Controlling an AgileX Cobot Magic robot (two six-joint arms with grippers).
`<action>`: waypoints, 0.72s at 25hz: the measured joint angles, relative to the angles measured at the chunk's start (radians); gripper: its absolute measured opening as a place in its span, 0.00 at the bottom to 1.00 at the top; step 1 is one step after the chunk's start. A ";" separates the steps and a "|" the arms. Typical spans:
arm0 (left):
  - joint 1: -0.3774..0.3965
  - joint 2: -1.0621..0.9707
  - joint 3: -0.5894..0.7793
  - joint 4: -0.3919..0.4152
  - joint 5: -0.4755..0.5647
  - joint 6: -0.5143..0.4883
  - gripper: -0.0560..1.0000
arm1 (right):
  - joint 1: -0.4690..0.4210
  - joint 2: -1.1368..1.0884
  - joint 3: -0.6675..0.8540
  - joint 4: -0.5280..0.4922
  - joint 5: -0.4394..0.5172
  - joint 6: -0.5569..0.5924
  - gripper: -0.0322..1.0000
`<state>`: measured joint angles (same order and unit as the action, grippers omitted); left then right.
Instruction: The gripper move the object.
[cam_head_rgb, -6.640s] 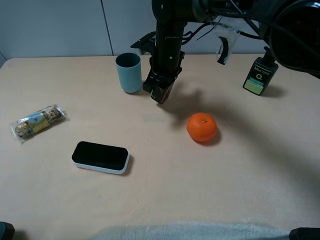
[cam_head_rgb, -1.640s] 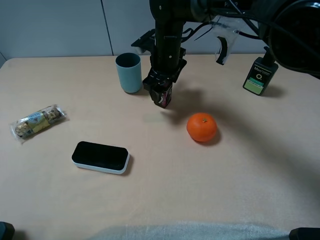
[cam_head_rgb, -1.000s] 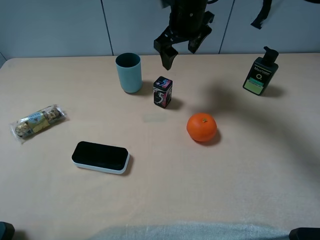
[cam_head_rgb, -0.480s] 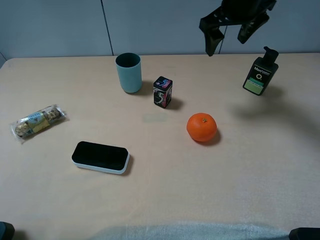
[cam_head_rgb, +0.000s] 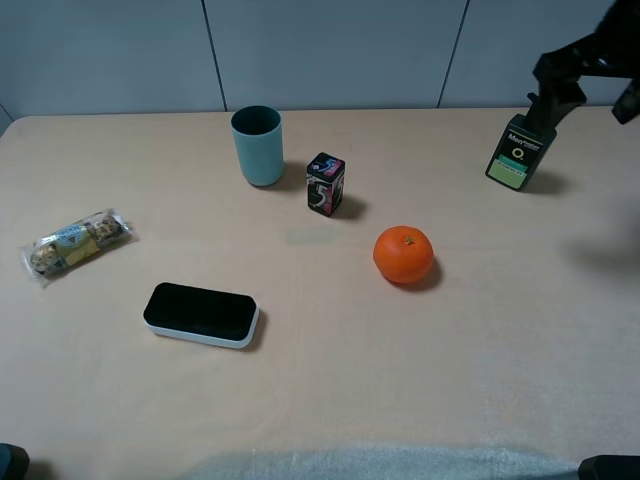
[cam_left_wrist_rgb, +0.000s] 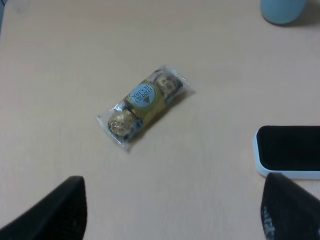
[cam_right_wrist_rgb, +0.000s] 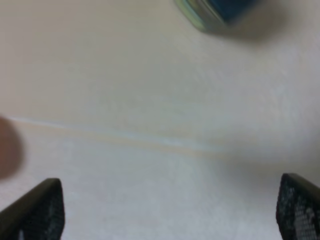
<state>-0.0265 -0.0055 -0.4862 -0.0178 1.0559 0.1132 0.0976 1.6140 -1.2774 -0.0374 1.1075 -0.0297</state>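
The right gripper (cam_head_rgb: 598, 78) hangs at the far right edge above the pump bottle (cam_head_rgb: 520, 148), jaws spread wide and empty. The small black "5" box (cam_head_rgb: 326, 184) stands upright well left of it, between the teal cup (cam_head_rgb: 258, 145) and the orange (cam_head_rgb: 404, 254).

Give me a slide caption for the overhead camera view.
Small "5" box stands released between teal cup and orange; open right gripper hangs near the pump bottle.

The table (cam_head_rgb: 480, 350) looks like smooth, matt pale laminate. Left of the glossy printed box (cam_head_rgb: 326, 184), the teal cup (cam_head_rgb: 257, 146) seems matt plastic. The chocolate pack (cam_left_wrist_rgb: 145, 105) is shiny clear film; the orange (cam_head_rgb: 404, 254) is finely dimpled.
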 joint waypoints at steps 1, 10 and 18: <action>0.000 0.000 0.000 0.000 0.000 0.000 0.73 | -0.024 -0.032 0.036 0.000 -0.018 -0.005 0.65; 0.000 0.000 0.000 0.000 0.000 0.000 0.73 | -0.161 -0.302 0.326 0.004 -0.079 -0.080 0.65; 0.000 0.000 0.000 0.000 0.000 0.000 0.73 | -0.196 -0.591 0.547 0.058 -0.125 -0.116 0.65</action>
<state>-0.0265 -0.0055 -0.4862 -0.0178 1.0559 0.1132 -0.0983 1.0235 -0.7303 0.0211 0.9821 -0.1457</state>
